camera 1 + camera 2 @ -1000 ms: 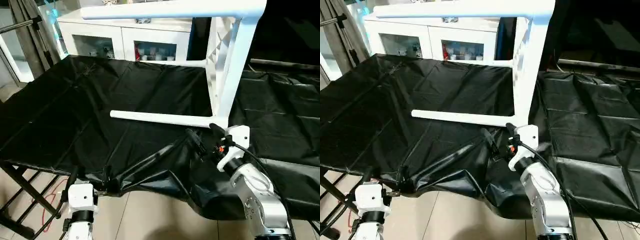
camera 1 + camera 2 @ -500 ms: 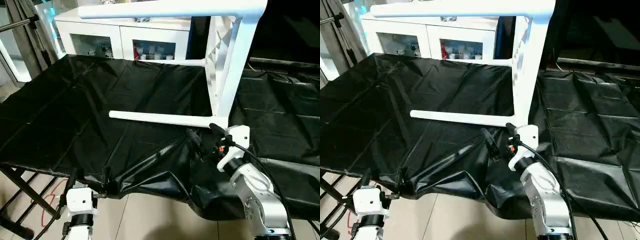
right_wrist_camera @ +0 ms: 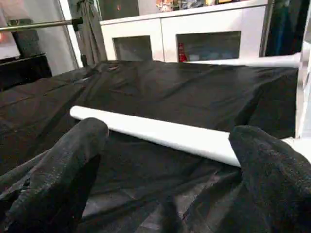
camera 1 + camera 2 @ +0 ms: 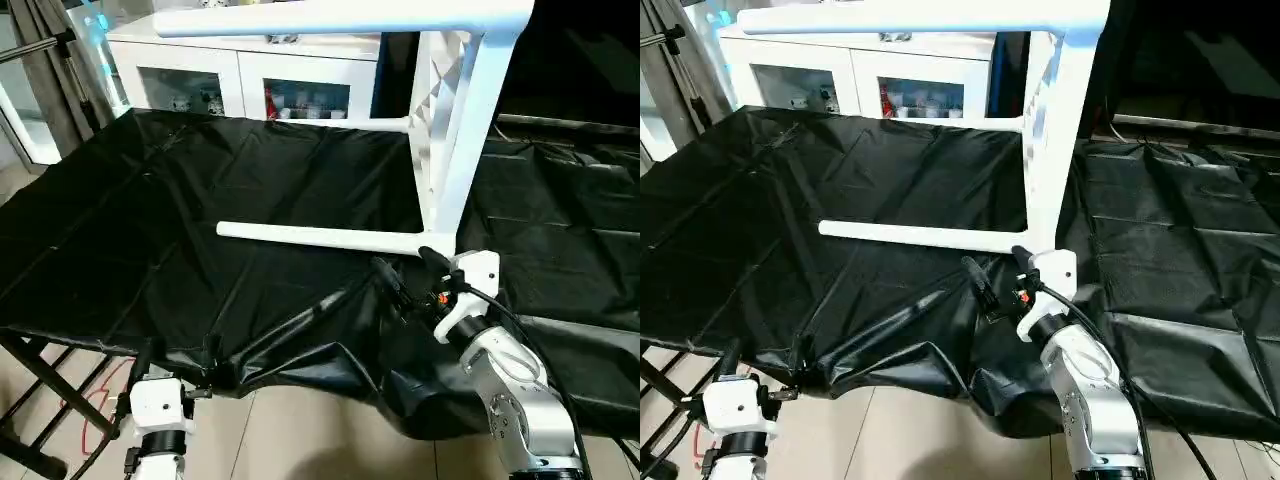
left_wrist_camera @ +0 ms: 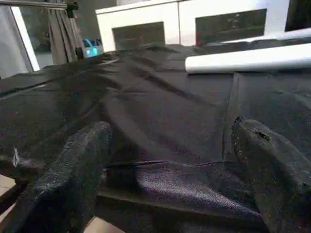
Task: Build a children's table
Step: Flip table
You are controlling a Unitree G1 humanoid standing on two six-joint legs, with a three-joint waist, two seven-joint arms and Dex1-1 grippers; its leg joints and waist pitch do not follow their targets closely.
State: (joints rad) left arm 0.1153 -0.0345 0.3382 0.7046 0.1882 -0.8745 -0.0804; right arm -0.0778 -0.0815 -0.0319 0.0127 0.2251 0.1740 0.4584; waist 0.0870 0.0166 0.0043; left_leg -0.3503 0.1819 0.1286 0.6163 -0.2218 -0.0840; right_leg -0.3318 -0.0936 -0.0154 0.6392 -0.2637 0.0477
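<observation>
Children's table (image 4: 450,130): lies on its side on black sheet (image 4: 200,200), 3 legs visible. Likely light, rigid, smooth plastic; best taken around lowest leg (image 4: 320,237). Right gripper (image 4: 410,275), just beside it: spread, empty. Left gripper (image 4: 180,355): spread, empty.

Black sheet (image 4: 250,220) over folding frame, white children's table (image 4: 440,150) on its side atop

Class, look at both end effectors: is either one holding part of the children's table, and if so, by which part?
Nothing is held. The left end effector is open at the black cloth's near edge, and the right end effector is open just short of the table's lowest leg.
</observation>
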